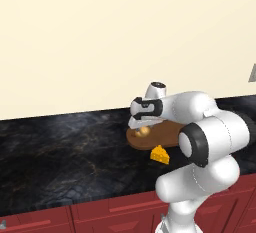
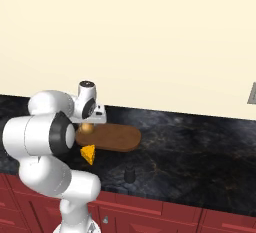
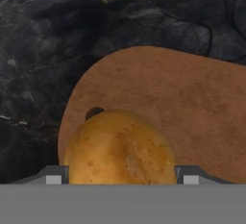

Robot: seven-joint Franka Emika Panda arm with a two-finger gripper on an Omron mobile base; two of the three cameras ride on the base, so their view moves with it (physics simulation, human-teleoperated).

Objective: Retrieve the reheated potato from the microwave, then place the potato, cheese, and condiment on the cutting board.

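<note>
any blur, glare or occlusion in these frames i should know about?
Left base view: sharp, flat light, no glare; the arm covers part of the board. Right base view: sharp; soft shadow under the cheese. Hand view: the potato is soft and blocks the near board; the counter has dull mottled sheen.

The smooth golden-brown round potato (image 3: 120,148) sits at the holed handle end of the brown oval wooden cutting board (image 3: 187,107), while the bright yellow holed cheese wedge (image 2: 89,153) lies just beside the board.
</note>
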